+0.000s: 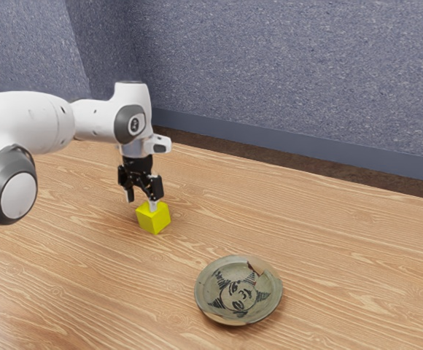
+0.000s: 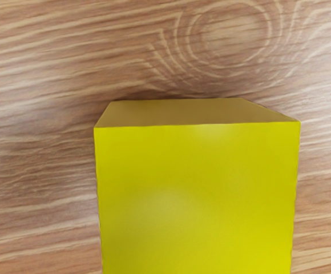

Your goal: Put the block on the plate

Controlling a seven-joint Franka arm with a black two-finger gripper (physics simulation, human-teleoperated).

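Note:
My gripper (image 1: 142, 200) is low over the table in the exterior view, its two fingers spread wide apart. Close beneath it sits a yellow block (image 1: 154, 219), and one fingertip overlaps the block's upper edge; whether they touch I cannot tell. The wrist view has the block's top face (image 2: 197, 194) large and near, just under the hand. A round grey-green plate (image 1: 206, 292) with a dark painted face lies apart from the block, toward the exterior view's lower right.
The wooden table (image 1: 343, 262) carries both things. Behind its far edge rises a blue-grey wall (image 1: 292, 80). The white arm (image 1: 36, 120) comes in from the exterior view's left.

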